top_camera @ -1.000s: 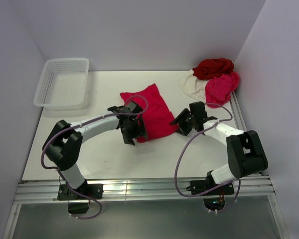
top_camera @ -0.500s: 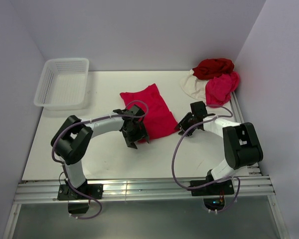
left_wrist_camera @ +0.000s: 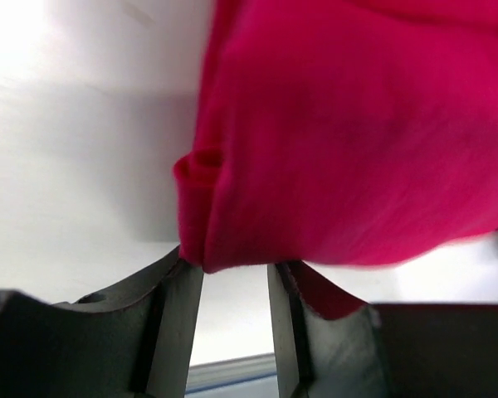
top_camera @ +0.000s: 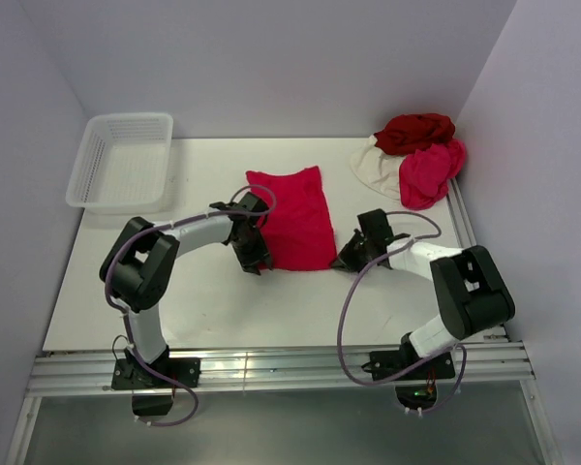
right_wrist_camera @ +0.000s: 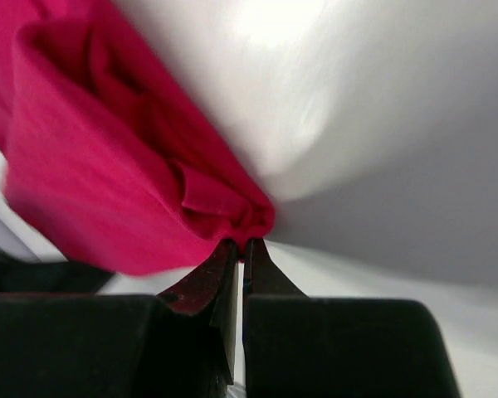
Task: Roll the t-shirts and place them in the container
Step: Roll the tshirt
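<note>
Crimson t-shirt (top_camera: pixel 295 215) lies flat in the middle of the desk (top_camera: pixel 223 300), roughly rectangular. My left hand (left_wrist_camera: pixel 236 269) sits low at its near-left corner: fingers a little apart, bare desk visible through the gap, the hem resting at their tips, unclamped. My right hand (right_wrist_camera: pixel 241 249) is at the near-right corner, fingers pinched tight on a bunched fold of the fabric. Other t-shirts (top_camera: pixel 418 155) (dark red, pink-red, whitish) are heaped at the far-right corner. White mesh basket (top_camera: pixel 126 118) stands far left.
</note>
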Controlling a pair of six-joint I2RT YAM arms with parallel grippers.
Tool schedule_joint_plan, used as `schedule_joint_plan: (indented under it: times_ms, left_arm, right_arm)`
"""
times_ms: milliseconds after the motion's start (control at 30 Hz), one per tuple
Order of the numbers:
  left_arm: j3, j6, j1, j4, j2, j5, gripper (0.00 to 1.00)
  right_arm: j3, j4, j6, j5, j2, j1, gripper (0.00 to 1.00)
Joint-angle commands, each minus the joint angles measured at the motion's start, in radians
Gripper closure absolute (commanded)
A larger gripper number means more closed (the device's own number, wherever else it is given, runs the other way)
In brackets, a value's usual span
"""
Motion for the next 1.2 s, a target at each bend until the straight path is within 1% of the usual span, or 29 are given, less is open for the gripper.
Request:
schedule_joint_plan:
  times_ms: [0,33,67,100,133,167,200,267,300,333,400,467,500,567,633,700,733,767,800,833,900,933,1033,1133,1167]
  left_arm:
    - [-0.043,0.088,0.066,-0.047,-0.045,-0.127,0.59]
    - [-0.057,0.102,0.097,-0.057,-0.056,-0.127,0.59]
    - [-0.062,0.127,0.112,-0.064,-0.076,-0.127,0.59]
    - [-0.069,0.139,0.146,-0.071,-0.088,-0.160,0.58]
    - [-0.083,0.151,0.163,-0.080,-0.102,-0.168,0.57]
    - [-0.086,0.177,0.180,-0.086,-0.131,-0.183,0.57]
    - [-0.085,0.188,0.214,-0.097,-0.143,-0.197,0.54]
    - [-0.076,0.222,0.244,-0.129,-0.183,-0.214,0.49]
    - [-0.068,0.231,0.260,-0.141,-0.195,-0.234,0.41]
    - [-0.050,0.240,0.287,-0.152,-0.206,-0.236,0.37]
    - [-0.014,0.262,0.315,-0.190,-0.225,-0.242,0.33]
    - [-0.008,0.263,0.326,-0.204,-0.254,-0.216,0.32]
    - [-0.023,0.259,0.330,-0.198,-0.270,-0.190,0.32]
    - [-0.068,0.210,0.329,-0.170,-0.341,-0.101,0.32]
    - [-0.172,0.141,0.326,-0.077,-0.396,0.023,0.32]
    - [-0.271,0.083,0.302,0.022,-0.474,0.066,0.32]
    - [-0.301,0.028,0.285,0.059,-0.496,0.080,0.32]
    - [-0.324,0.000,0.269,0.086,-0.523,0.086,0.32]
    - [-0.364,-0.028,0.227,0.112,-0.536,0.086,0.31]
    - [-0.382,-0.075,0.206,0.171,-0.541,0.089,0.31]
    - [-0.427,-0.123,0.157,0.219,-0.544,0.085,0.32]
    - [-0.444,-0.161,0.143,0.280,-0.544,0.086,0.32]
    - [-0.487,-0.207,0.105,0.366,-0.545,0.054,0.32]
    - [-0.503,-0.212,0.093,0.406,-0.536,0.024,0.32]
    - [-0.505,-0.211,0.091,0.426,-0.531,0.017,0.32]
  right_arm:
    - [-0.072,-0.021,0.066,0.003,-0.070,0.141,1.00]
    - [-0.077,-0.013,0.116,-0.005,-0.095,0.179,1.00]
    - [-0.077,-0.012,0.138,-0.004,-0.105,0.265,1.00]
    - [-0.057,-0.016,0.170,-0.001,-0.112,0.310,1.00]
    - [-0.039,-0.025,0.176,-0.001,-0.119,0.353,1.00]
    - [-0.016,-0.057,0.181,0.002,-0.119,0.428,1.00]
    - [0.035,-0.080,0.172,0.003,-0.118,0.463,0.93]
    - [0.084,-0.139,0.153,-0.014,-0.104,0.520,0.86]
    - [0.124,-0.160,0.147,-0.016,-0.104,0.560,0.68]
    - [0.139,-0.179,0.134,-0.019,-0.104,0.574,0.61]
    - [0.156,-0.196,0.114,-0.030,-0.118,0.585,0.54]
    - [0.176,-0.217,0.088,-0.022,-0.135,0.586,0.53]
    - [0.207,-0.223,0.042,-0.013,-0.139,0.583,0.54]
    - [0.245,-0.257,-0.010,-0.010,-0.126,0.580,0.54]
    - [0.320,-0.310,-0.104,0.009,-0.086,0.573,0.54]
    - [0.397,-0.335,-0.211,0.018,-0.055,0.570,0.58]
    - [0.420,-0.372,-0.239,0.065,-0.028,0.563,0.59]
    - [0.438,-0.377,-0.268,0.075,-0.017,0.560,0.60]
    - [0.467,-0.381,-0.322,0.078,-0.003,0.554,0.62]
    - [0.478,-0.384,-0.342,0.088,0.015,0.544,0.62]
    - [0.501,-0.386,-0.389,0.082,0.052,0.507,0.65]
    - [0.508,-0.391,-0.400,0.078,0.065,0.491,0.66]
    - [0.509,-0.375,-0.423,0.062,0.109,0.441,0.71]
    - [0.502,-0.351,-0.437,0.050,0.141,0.413,0.77]
    - [0.503,-0.348,-0.434,0.053,0.151,0.408,0.81]
